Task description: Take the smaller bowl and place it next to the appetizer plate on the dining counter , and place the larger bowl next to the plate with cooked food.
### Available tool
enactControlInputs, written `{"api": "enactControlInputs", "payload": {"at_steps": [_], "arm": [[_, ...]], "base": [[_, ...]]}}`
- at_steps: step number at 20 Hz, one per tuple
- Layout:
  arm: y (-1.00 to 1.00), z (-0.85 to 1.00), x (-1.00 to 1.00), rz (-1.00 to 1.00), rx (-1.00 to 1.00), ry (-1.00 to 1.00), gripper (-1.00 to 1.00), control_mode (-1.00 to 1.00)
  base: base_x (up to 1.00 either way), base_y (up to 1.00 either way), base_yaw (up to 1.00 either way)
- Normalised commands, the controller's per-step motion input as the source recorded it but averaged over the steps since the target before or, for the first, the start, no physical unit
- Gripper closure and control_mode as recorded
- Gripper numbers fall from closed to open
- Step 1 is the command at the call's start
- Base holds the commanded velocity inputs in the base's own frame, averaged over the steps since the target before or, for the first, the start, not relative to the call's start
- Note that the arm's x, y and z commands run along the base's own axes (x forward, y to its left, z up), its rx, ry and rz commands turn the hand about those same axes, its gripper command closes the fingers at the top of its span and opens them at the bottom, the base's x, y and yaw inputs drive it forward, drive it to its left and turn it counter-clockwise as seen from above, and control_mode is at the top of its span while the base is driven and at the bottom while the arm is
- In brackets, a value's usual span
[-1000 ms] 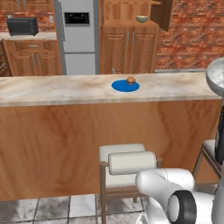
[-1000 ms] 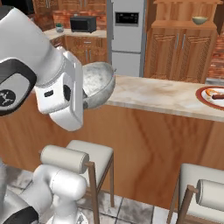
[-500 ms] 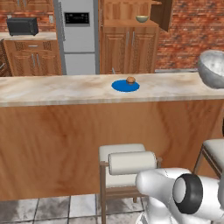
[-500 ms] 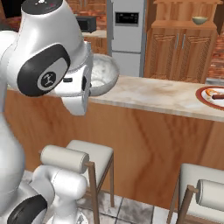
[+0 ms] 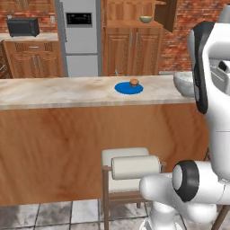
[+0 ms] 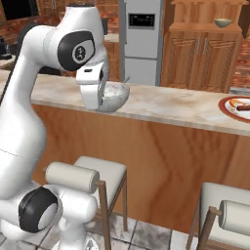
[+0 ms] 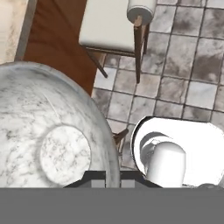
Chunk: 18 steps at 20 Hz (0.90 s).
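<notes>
The dining counter (image 6: pixel 166 105) ran across the room, with the plate with cooked food (image 6: pixel 236 107) at its right end and the appetizer plate (image 5: pixel 129 88) well left of the smaller bowl (image 6: pixel 114 95). The bowl hung just above the countertop, mouth up, slightly tilted. The gripper (image 6: pixel 97 100) was pinched shut on its near rim.

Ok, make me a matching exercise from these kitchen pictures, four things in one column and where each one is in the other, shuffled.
Things:
1. grey bowl
2. blue plate
3. olive bowl
4. red-rimmed plate

Places:
A. on the wooden cabinet's shelf
B. at the right end of the counter in the right base view
C. held by the gripper at the counter's edge
D. mid-counter, with a small brown food piece on it

Pairs: 1-C, 2-D, 3-A, 4-B
</notes>
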Motion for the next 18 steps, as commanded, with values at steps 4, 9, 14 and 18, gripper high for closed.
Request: {"api": "enactControlInputs", "payload": {"at_steps": [4, 9, 14, 18], "arm": [[0.15, -0.18, 0.43, 0.04, 0.0, 0.1, 1.0, -1.0], [0.02, -0.15, 0.22, 0.01, 0.0, -0.06, 1.0, -1.0], [0.01, -0.34, 0.21, 0.0, 0.0, -0.16, 1.0, -1.0], [0.0, -0.2, 0.33, 0.01, 0.0, -0.07, 1.0, -1.0]], "base": [[0.0, 0.0, 0.0], [0.0, 0.0, 0.0], [0.0, 0.0, 0.0], [0.0, 0.0, 0.0]]}}
